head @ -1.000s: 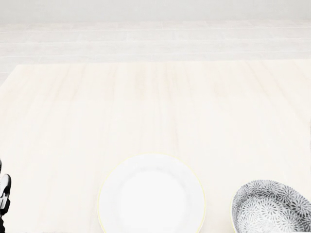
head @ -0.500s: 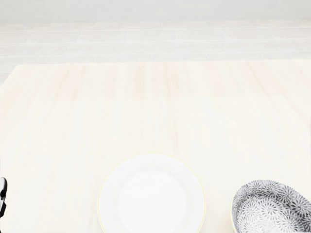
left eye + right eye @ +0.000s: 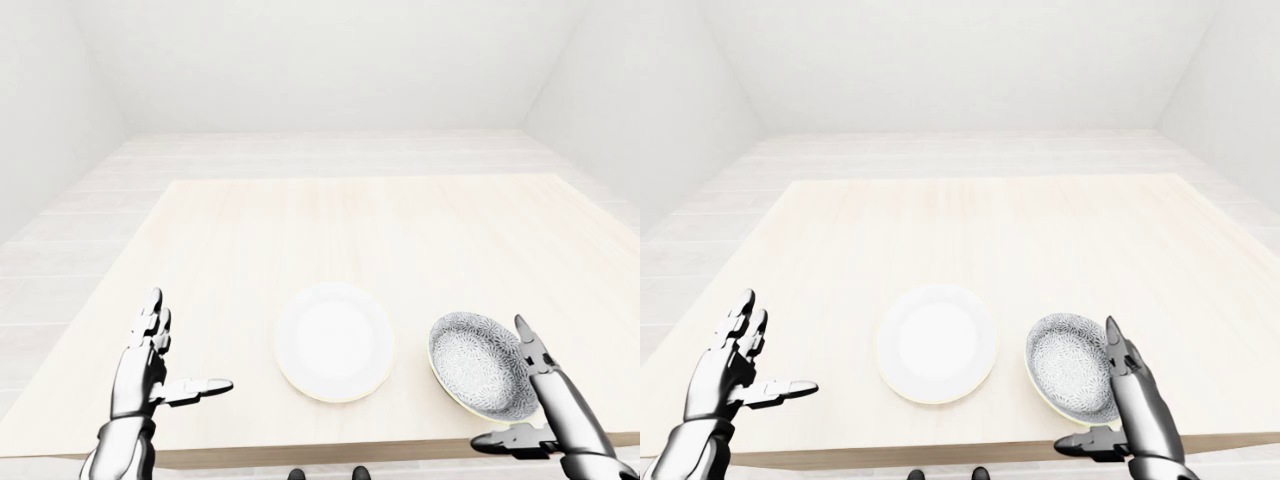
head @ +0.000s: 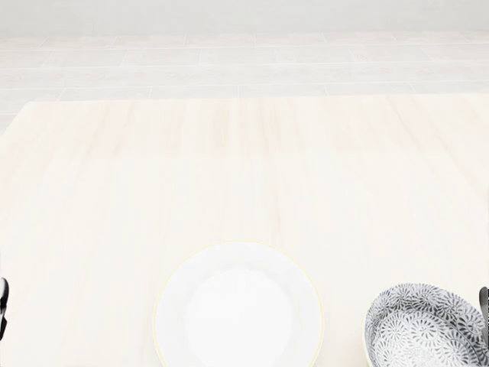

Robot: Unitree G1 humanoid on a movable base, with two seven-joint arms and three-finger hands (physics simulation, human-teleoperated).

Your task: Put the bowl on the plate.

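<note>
Left hand [image 3: 150, 370] has slid nearly out of head view; right hand [image 3: 1120, 400] now edges in by the bowl [image 3: 1070, 380].
Both hands open, nothing held. Bowl sits on desk [image 3: 300, 230] just right of plate [image 3: 333, 340], near desk edge. We should cup the rim w/ right fingers, lift clear, centre over plate.

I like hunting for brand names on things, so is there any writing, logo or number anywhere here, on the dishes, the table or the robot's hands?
None: no text can be read in any view.
The white plate is blank.
The patterned bowl bears only a grey floral pattern, no letters.
The wooden table shows plain grain only.
The left robot hand and right robot hand carry no visible markings.
</note>
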